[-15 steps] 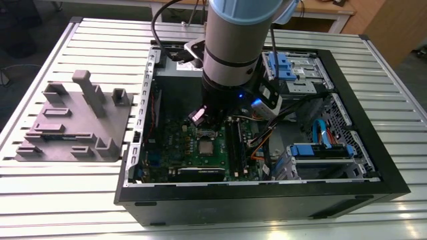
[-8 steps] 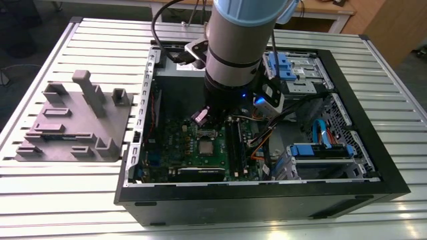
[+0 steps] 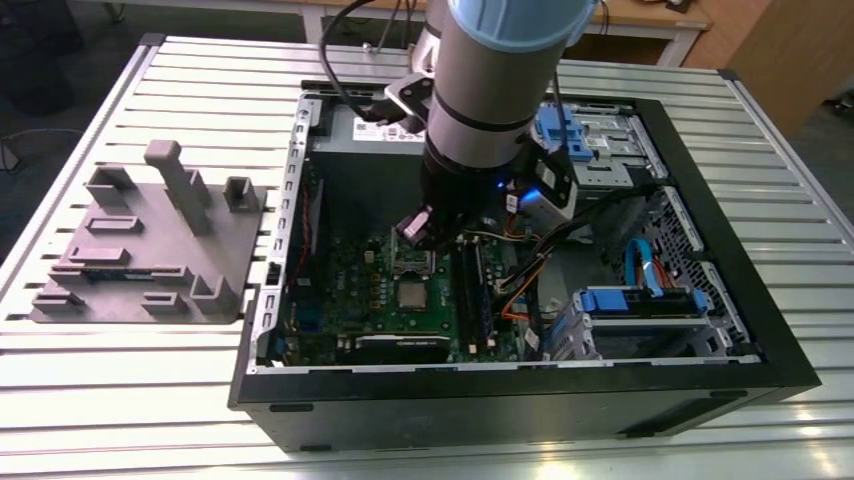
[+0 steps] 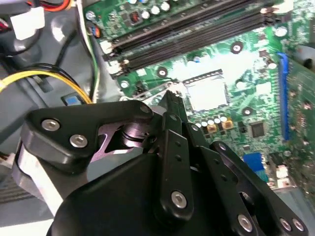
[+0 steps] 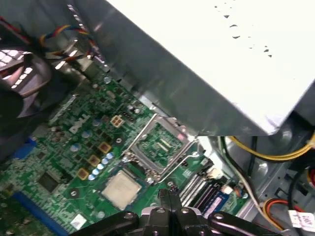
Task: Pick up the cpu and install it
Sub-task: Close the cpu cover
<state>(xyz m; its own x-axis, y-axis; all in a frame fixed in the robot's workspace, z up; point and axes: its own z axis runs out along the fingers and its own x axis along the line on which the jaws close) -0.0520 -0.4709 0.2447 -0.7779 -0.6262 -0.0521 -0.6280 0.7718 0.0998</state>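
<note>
Black linkage of the gripper (image 5: 170, 195), fingers drawn together on nothing visible, hangs over the motherboard (image 5: 64, 162) just beside the cpu (image 5: 121, 189), which lies flat next to the opened socket frame (image 5: 158, 143), apparently seated.

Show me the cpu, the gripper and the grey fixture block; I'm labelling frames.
cpu (image 5: 120, 189), first wrist view, middle of its metal top.
gripper (image 5: 169, 192), first wrist view, at its fingertips.
grey fixture block (image 3: 134, 250), exterior view, its flat base.

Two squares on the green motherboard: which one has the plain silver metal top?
The flat silver-grey cpu, lying beside the socket's opened metal frame, whose inside shows green instead.
</note>
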